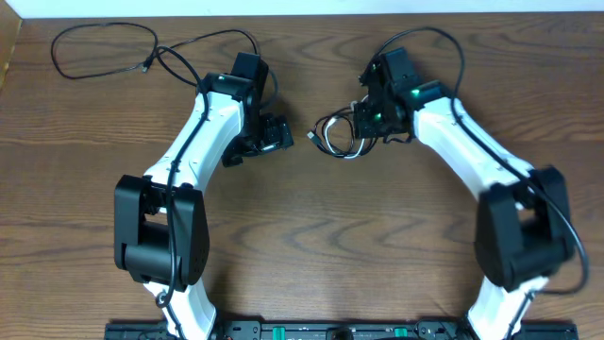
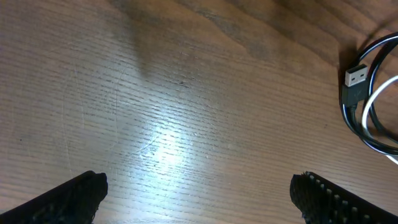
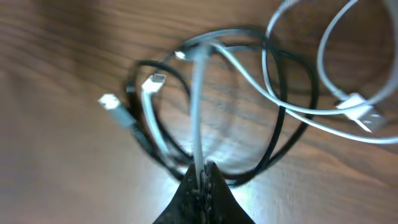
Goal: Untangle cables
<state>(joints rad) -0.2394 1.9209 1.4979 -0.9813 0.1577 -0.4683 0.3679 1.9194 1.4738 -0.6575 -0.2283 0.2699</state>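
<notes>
The right gripper pinches a white cable strand in the coil at centre; the left gripper stands spread just left of it. Risk: a pull may drag the interlaced black loops along, tightening the tangle.

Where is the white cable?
In the right wrist view, the thin white cable lies tangled with a thin black cable on the wooden table, one strand pinched in the shut right gripper.
</notes>
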